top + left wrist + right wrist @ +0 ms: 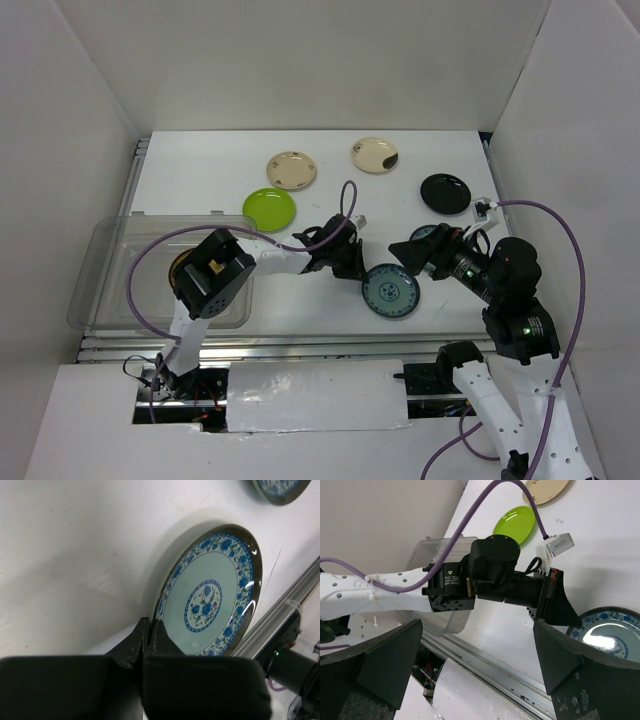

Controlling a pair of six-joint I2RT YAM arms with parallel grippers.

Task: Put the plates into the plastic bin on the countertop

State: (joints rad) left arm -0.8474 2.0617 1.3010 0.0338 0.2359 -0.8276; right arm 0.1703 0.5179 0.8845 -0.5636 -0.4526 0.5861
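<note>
left gripper (148, 632) clamps the blue floral plate (207, 595) by its rim for the plastic bin (95, 285); right gripper (475, 662) gapes empty.

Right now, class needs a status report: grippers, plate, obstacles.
Left gripper shut on rim of blue-patterned plate. Right gripper open, empty, close by. Plastic bin to the left; lime green plate beside route.

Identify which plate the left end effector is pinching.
The blue-floral plate nearest the arm bases: the left end effector is closed on its rim. The lime green plate and black plate lie untouched farther back.
</note>
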